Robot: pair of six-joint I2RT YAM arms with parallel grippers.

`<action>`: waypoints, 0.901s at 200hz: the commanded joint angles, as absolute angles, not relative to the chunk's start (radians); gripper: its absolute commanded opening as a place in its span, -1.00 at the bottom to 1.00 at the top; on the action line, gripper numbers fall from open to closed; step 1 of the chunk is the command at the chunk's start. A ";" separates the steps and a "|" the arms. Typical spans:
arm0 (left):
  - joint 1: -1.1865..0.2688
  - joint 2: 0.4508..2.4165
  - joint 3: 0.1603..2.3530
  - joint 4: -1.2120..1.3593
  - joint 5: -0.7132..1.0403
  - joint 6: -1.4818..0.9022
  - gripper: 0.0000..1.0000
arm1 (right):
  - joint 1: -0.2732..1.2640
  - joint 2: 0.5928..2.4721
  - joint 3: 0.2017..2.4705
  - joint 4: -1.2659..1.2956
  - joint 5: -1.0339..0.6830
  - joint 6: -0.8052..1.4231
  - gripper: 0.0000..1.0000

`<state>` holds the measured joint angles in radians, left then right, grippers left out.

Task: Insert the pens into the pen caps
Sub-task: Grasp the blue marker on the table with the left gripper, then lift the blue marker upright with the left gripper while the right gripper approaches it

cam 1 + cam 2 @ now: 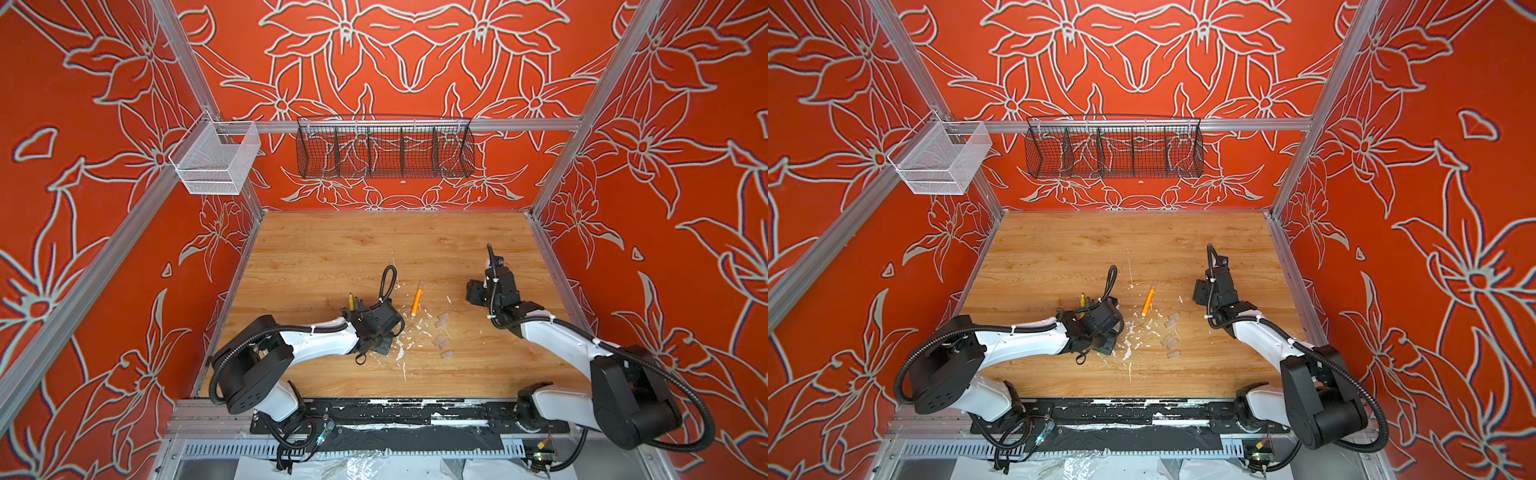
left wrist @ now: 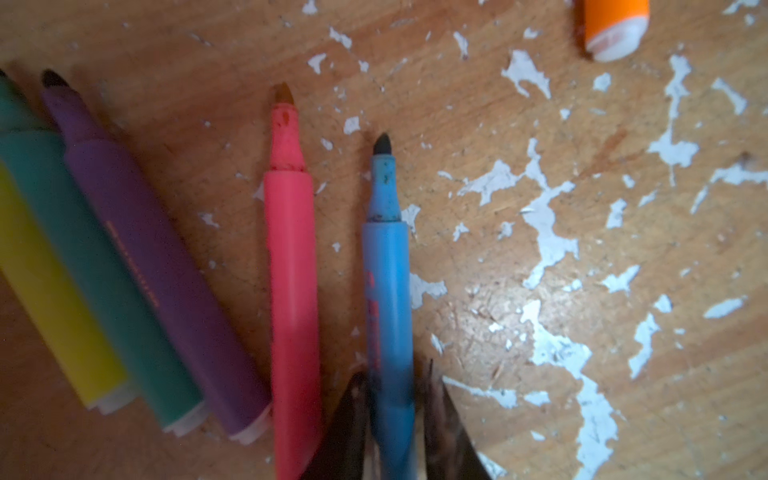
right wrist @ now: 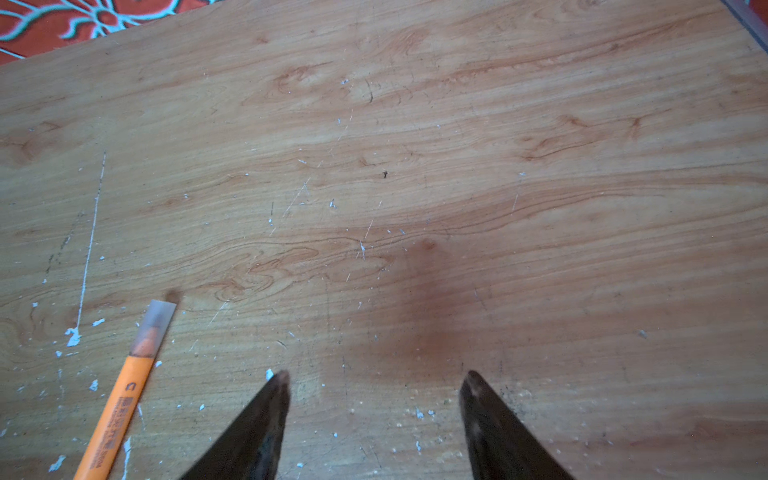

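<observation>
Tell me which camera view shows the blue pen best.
The left wrist view: the blue pen lies close up, uncapped tip to barrel, left fingers pinching it. In both top views the left arm hides it; the right wrist view misses it.

Red floral walls (image 1: 685,124), alu frame (image 1: 519,124), wood tabletop (image 1: 374,249), black wire basket (image 1: 384,151), white mesh basket (image 1: 216,160)

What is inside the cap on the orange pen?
The tapered front end of the orange pen shows through the frosted cap. The nib itself is too blurred by the plastic to make out.
</observation>
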<state>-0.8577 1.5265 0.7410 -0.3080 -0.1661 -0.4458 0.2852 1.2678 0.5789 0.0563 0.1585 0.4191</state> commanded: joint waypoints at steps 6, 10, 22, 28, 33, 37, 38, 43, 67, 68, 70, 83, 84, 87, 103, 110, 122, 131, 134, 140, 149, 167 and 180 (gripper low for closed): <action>-0.865 1.556 0.746 -0.337 -0.163 -0.455 -0.76 | 0.282 1.269 0.578 0.055 0.160 0.409 0.35; -0.865 1.555 0.745 -0.337 -0.164 -0.456 -0.79 | 0.282 1.268 0.577 0.056 0.160 0.410 0.35; -0.865 1.556 0.743 -0.333 -0.161 -0.457 -0.90 | 0.283 1.267 0.576 0.055 0.160 0.410 0.34; -0.867 1.554 0.741 -0.329 -0.160 -0.455 -0.92 | 0.282 1.264 0.574 0.055 0.160 0.409 0.33; -0.867 1.554 0.739 -0.324 -0.156 -0.453 -0.94 | 0.282 1.262 0.572 0.057 0.158 0.410 0.33; -0.867 1.551 0.740 -0.322 -0.152 -0.451 -0.95 | 0.282 1.257 0.570 0.058 0.158 0.410 0.33; -0.867 1.550 0.741 -0.322 -0.150 -0.450 -0.95 | 0.282 1.255 0.569 0.058 0.159 0.410 0.33; -0.867 1.547 0.743 -0.322 -0.145 -0.447 -0.96 | 0.282 1.249 0.564 0.062 0.158 0.411 0.33; -0.867 1.502 0.774 -0.324 -0.099 -0.422 -1.00 | 0.282 1.198 0.566 -0.007 0.127 0.486 0.32; -0.867 1.500 0.777 -0.326 -0.096 -0.419 -1.00 | 0.282 1.194 0.567 -0.013 0.122 0.492 0.32; -0.867 1.493 0.781 -0.327 -0.093 -0.417 -1.00 | 0.282 1.187 0.570 -0.023 0.108 0.504 0.32; -0.867 1.448 0.809 -0.337 -0.083 -0.392 -1.00 | 0.287 1.148 0.571 -0.019 -0.029 0.570 0.31; -0.867 1.444 0.811 -0.337 -0.083 -0.391 -1.00 | 0.289 1.145 0.571 -0.015 -0.038 0.575 0.31; -0.867 1.436 0.819 -0.338 -0.085 -0.387 -1.00 | 0.293 1.134 0.569 -0.003 -0.065 0.592 0.31; -0.866 1.383 0.860 -0.345 -0.116 -0.368 -1.00 | 0.343 1.077 0.562 0.044 -0.144 0.681 0.31; -0.867 1.362 0.876 -0.342 -0.129 -0.361 -1.00 | 0.379 1.056 0.562 0.061 -0.153 0.705 0.31; -0.865 1.331 0.904 -0.328 -0.141 -0.342 -1.00 | 0.457 1.024 0.576 0.063 -0.136 0.730 0.31; -0.866 1.310 0.919 -0.308 -0.136 -0.319 -1.00 | 0.519 1.003 0.578 0.078 -0.124 0.745 0.32; -0.865 1.303 0.922 -0.297 -0.133 -0.310 -1.00 | 0.534 0.996 0.575 0.088 -0.124 0.752 0.32; -0.865 1.288 0.926 -0.277 -0.128 -0.294 -1.00 | 0.560 0.984 0.566 0.122 -0.133 0.767 0.32; -0.865 1.265 0.928 -0.244 -0.124 -0.270 -1.00 | 0.588 0.964 0.538 0.195 -0.161 0.788 0.31; -0.865 1.224 0.919 -0.183 -0.124 -0.232 -1.00 | 0.627 0.929 0.488 0.311 -0.192 0.821 0.32; -0.864 1.193 0.889 -0.129 -0.120 -0.193 -1.00 | 0.644 0.911 0.474 0.360 -0.225 0.832 0.32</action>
<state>-0.8631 1.2396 0.9195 -0.2302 -0.1184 -0.2844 0.6155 0.9405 0.5129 0.2085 -0.1574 0.7521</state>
